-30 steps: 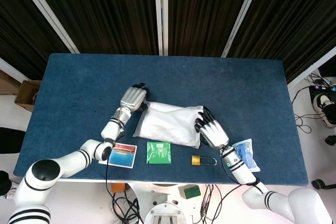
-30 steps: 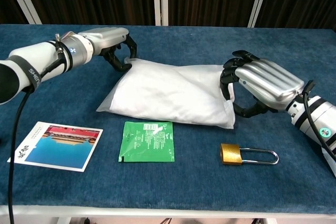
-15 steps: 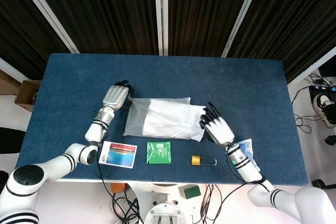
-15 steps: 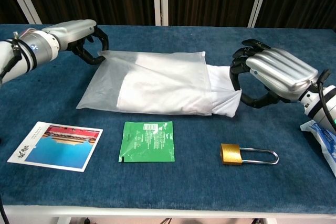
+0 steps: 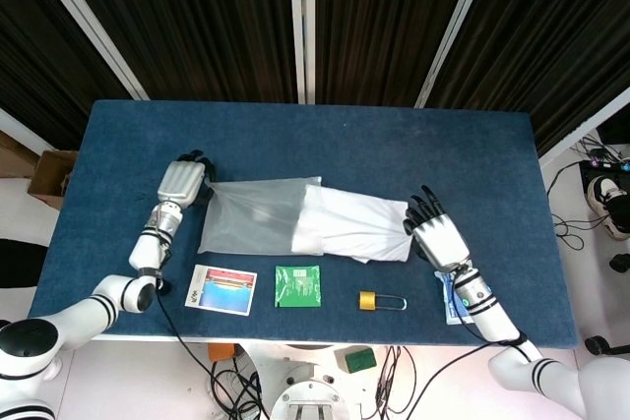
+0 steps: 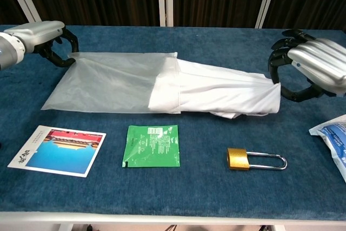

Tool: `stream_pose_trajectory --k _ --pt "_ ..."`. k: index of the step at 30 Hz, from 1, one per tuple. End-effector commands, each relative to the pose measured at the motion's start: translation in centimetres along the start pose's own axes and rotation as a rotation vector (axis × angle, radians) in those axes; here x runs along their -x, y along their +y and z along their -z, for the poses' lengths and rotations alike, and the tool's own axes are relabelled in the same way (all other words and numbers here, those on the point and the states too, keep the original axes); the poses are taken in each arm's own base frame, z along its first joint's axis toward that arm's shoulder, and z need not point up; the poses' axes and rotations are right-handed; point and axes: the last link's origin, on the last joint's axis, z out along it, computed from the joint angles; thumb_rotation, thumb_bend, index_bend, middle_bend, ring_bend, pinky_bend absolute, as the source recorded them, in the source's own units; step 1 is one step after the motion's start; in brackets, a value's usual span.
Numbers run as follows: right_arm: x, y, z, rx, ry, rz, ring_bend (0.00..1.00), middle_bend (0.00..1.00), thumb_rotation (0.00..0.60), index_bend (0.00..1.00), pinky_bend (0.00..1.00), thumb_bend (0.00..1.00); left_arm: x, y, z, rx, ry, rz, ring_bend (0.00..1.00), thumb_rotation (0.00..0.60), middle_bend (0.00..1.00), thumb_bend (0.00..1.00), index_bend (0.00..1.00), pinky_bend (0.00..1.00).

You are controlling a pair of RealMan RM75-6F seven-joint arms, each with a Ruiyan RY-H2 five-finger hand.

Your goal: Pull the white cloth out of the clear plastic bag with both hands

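The blue bench (image 5: 394, 145) carries the whole scene. On it the clear bag (image 6: 108, 79) lies flat with its long axis running from 9 to 3 o'clock, its closed end at 9 o'clock and its mouth facing 3 o'clock. The white cloth (image 6: 227, 94) is mostly out: only a short end sits inside the mouth, the rest stretches in soft folds toward 3 o'clock. The right hand (image 5: 438, 235) has its fingers (image 6: 281, 52) curled on the cloth's far end; the left hand (image 5: 181, 182) has its fingers clamped on the bag's closed corner. Further parting along that axis would likely free the cloth. At 6 o'clock lie a postcard (image 5: 221, 289), a green packet (image 5: 298, 286) and a padlock (image 5: 379, 300).
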Motion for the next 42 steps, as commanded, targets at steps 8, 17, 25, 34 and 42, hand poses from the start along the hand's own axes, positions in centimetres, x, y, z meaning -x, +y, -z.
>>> stream_pose_trajectory --k 8,17,25,34,42 --pt "-1.9 4.6 2.6 0.093 0.01 0.075 0.15 0.4 0.6 0.95 0.06 0.46 -0.6 -3.0 0.7 -0.069 0.017 -0.006 0.14 0.6 0.33 0.54 0.71 0.22" --pt "-1.8 5.8 3.8 0.127 -0.025 0.11 0.15 0.4 0.6 0.9 0.03 0.45 -0.5 -3.4 1.0 -0.081 0.012 -0.026 0.14 0.6 0.29 0.52 0.62 0.22" --pt "-2.6 6.7 6.0 0.239 -0.164 0.051 0.0 0.02 0.6 0.0 0.0 0.0 -2.4 -4.1 2.7 -0.105 0.055 0.056 0.1 0.6 0.15 0.22 0.26 0.2" --pt "-8.4 11.6 11.9 0.414 -0.09 -0.059 0.0 0.06 0.6 0.0 0.0 0.01 -6.9 -7.7 10.0 -0.127 0.183 0.037 0.1 0.6 0.15 0.21 0.25 0.19" --pt "-11.7 12.8 17.4 0.484 0.017 -0.208 0.1 0.22 0.6 0.12 0.17 0.18 -7.7 -10.4 18.9 -0.175 0.231 -0.016 0.1 0.6 0.15 0.21 0.26 0.18"
